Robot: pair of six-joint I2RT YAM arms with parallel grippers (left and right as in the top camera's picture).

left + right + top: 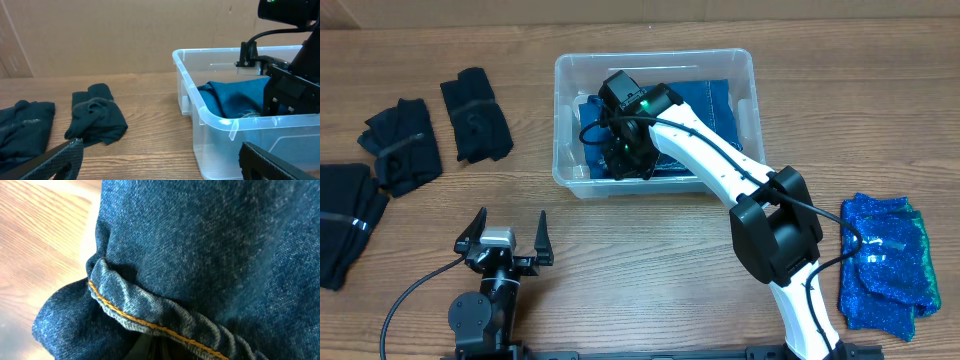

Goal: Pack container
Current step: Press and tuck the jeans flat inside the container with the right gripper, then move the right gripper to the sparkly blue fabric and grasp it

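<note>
The clear plastic container (655, 56) stands at the back middle of the table. A folded blue denim garment (716, 101) lies inside it. My right gripper (626, 158) reaches down into the container's left half, onto the denim. In the right wrist view the denim (200, 245) fills most of the frame. Its orange-stitched hem bunches over the right gripper's jaws (160, 349), which are almost hidden. My left gripper (510, 222) is open and empty near the front edge. The left wrist view shows the container (215, 118) with the denim (235, 97) to the right of the left gripper (162, 165).
Three dark folded garments lie at the left: one (475, 115) nearest the container, one (402, 145) beside it and one (345, 220) at the table's left edge. A sparkly blue garment (885, 260) lies at the right. A cardboard wall stands behind the table.
</note>
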